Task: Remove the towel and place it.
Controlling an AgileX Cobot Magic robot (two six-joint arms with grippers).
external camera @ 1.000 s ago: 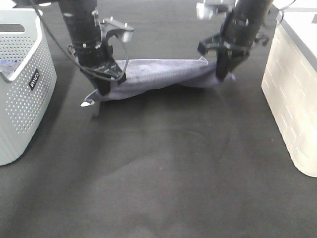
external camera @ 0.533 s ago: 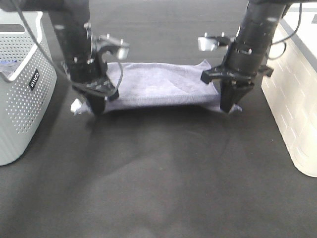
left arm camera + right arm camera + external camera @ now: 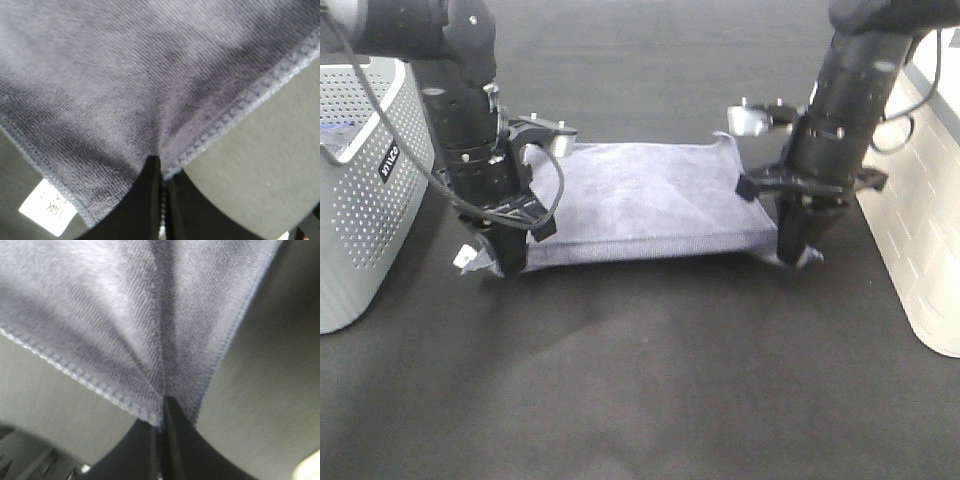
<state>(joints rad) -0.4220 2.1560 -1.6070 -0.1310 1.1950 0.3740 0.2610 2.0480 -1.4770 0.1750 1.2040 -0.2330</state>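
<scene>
the grey-lavender microfibre towel with a stitched hem lies spread out on the black cloth-covered table. it sits between the white perforated plastic basket on the left and the white ribbed bin on the right. each arm holds one near corner. the left gripper has its jaws pressed together on the hem beside the small white tag. in the left wrist view its black fingers meet at a point and the fabric puckers out from them. the right gripper pinches the opposite near corner in the same way, with folds radiating from its tips in the right wrist view. holding the two corners wide apart keeps the near edge taut. i judge this lets the cloth be laid flat rather than dropped in a heap. the far part seems to rest on the table already.

a second earlier the towel was a narrow, sagging bundle. now the grippers stand farther apart and closer to the camera, and the cloth shows as a broad flat rectangle. half a second earlier it was already stretched, but lay further back and showed less of its surface.
</scene>
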